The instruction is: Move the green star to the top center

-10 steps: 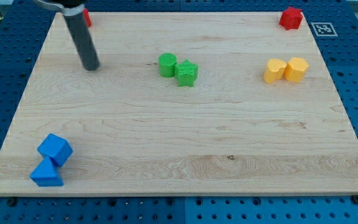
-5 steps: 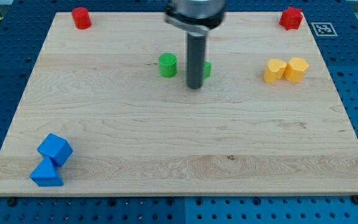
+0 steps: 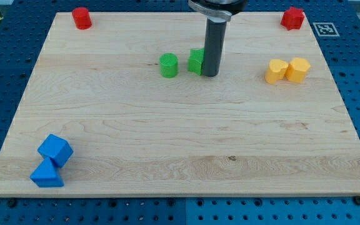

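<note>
The green star [image 3: 196,61] lies above the board's middle, its right part hidden behind my rod. My tip [image 3: 210,75] rests on the board at the star's lower right edge, touching or almost touching it. A green cylinder [image 3: 168,65] stands just left of the star, with a small gap between them. The rod rises from the tip to the view's top edge.
A yellow heart-like block [image 3: 276,71] and a yellow hexagonal block [image 3: 298,69] sit together at the right. A red block [image 3: 81,17] is at the top left corner, another red block [image 3: 292,18] at the top right. A blue cube [image 3: 55,150] and blue triangle [image 3: 45,175] lie at the bottom left.
My tip swept from the board's upper left across to the star, then round to its right side. The star moved up and a little right, away from the green cylinder.
</note>
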Controlling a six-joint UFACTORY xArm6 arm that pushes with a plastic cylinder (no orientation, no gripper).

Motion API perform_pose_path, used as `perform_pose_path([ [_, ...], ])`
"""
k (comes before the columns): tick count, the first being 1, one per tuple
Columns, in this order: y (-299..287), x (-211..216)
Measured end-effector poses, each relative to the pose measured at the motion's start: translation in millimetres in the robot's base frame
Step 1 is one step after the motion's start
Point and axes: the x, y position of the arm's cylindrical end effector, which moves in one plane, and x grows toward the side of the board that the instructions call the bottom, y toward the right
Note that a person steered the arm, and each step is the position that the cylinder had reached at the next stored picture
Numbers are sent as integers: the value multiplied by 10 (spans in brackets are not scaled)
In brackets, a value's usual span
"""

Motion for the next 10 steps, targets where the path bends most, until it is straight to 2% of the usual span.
perform_pose_path([
  [4,-580,-157],
  [7,63,-238],
  [9,-30,-334],
  [10,-94,-549],
])
